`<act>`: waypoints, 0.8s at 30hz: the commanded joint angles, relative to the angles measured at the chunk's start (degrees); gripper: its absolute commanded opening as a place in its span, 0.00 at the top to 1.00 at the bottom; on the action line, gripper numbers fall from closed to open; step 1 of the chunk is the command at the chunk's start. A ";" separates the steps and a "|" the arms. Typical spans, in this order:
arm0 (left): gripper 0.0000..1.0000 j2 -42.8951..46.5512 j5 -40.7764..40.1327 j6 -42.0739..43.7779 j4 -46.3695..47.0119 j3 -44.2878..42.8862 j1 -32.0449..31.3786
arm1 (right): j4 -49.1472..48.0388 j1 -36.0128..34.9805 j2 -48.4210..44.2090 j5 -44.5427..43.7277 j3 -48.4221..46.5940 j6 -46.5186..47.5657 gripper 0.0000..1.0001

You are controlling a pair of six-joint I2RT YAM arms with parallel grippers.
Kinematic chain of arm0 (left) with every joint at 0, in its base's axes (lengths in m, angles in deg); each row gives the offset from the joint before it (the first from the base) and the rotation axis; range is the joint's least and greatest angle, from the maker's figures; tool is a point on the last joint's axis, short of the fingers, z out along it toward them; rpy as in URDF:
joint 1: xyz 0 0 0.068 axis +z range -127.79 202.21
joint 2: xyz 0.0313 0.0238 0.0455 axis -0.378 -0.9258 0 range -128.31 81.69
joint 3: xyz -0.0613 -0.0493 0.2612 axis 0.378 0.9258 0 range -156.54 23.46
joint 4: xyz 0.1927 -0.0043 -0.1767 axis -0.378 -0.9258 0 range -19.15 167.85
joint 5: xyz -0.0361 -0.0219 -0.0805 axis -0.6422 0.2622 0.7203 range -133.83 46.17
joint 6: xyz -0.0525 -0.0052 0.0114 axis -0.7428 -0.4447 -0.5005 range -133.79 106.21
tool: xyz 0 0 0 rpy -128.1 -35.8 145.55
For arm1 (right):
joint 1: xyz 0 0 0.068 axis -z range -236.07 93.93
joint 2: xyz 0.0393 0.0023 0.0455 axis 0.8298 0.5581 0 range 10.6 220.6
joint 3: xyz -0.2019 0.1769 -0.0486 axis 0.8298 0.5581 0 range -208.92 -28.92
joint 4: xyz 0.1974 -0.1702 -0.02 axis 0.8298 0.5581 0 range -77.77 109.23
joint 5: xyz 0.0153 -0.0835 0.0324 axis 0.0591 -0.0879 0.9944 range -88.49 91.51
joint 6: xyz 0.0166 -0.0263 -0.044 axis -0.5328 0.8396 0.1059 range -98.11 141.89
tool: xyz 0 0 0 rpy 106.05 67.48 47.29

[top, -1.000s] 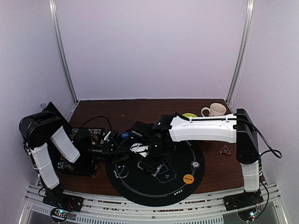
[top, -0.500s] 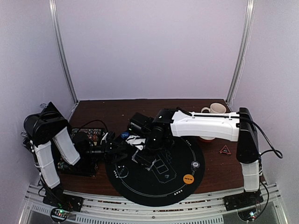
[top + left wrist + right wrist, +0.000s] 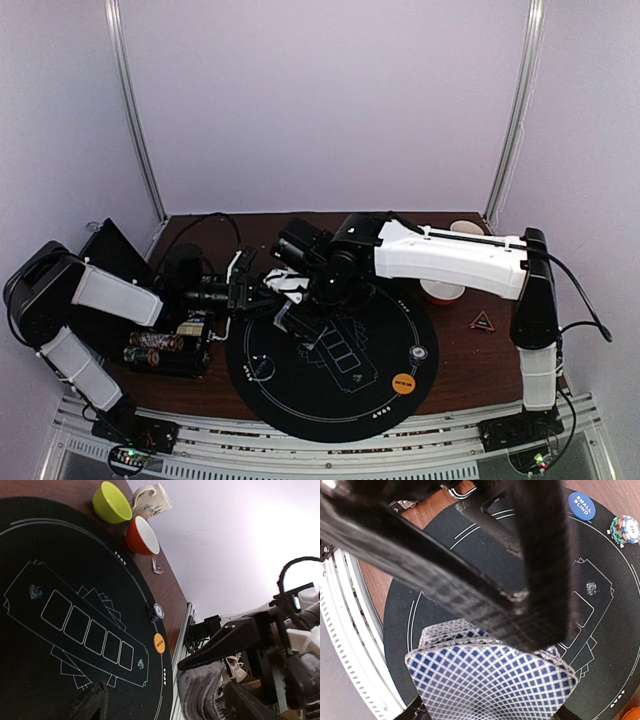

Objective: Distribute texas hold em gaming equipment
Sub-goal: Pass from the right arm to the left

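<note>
**A:** Where's the deck?

**B:** The deck of blue-checked cards (image 3: 490, 680) is held up over the left part of the black round mat (image 3: 50, 555). The right gripper (image 3: 490, 714) pinches it across its width. I'd guess it's held backs-up like that so the other arm can get at the top card.

**A:** And the left gripper (image 3: 165, 692)?

**B:** It's spread wide and pointing in at the deck from the left, with nothing in it that I can see. Dark bars cross the right wrist's view just above the cards, and I take them for its fingers. I can't tell whether they touch a card.

**A:** Anything dealt?

**B:** The five printed card boxes on the mat look bare, so I'd say the dealing has hardly begun.

**A:** Count it up.

**B:** One deck, with too many cards to count. Three marker discs sit at the mat's rim, probably to mark seats:
- one blue disc (image 3: 581, 505), lettered SMALL BLIND
- one orange disc (image 3: 159, 642)
- one clear-white disc (image 3: 158, 611)

One stack of striped chips (image 3: 626, 529) stands near the blue disc, though I can't make out how many chips. One small red triangle (image 3: 157, 567) lies off the mat on the wooden table (image 3: 230, 235).

Beyond those are two bowls, an orange-and-white bowl (image 3: 142, 535) and a green bowl (image 3: 112, 502), and one patterned mug (image 3: 150, 500).
</note>
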 commanded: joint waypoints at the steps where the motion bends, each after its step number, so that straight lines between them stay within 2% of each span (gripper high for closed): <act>1: 0.17 -1.85 0.55 3.25 -2.49 -0.32 -1.33 | 2.14 0.09 -0.44 -0.62 -1.00 0.67 0.43; 6: 0.13 -2.14 1.07 5.16 -4.07 -3.79 -4.63 | 3.76 0.10 0.23 -1.94 -1.56 1.54 0.43; 12: 0.13 -2.37 -0.22 8.67 -9.51 -4.56 -4.57 | 4.76 0.10 1.00 -2.28 -1.29 2.43 0.43; 24: 0.10 -0.47 -2.14 9.36 -9.77 -4.68 -2.26 | 5.79 0.15 1.16 -3.28 0.56 2.48 0.43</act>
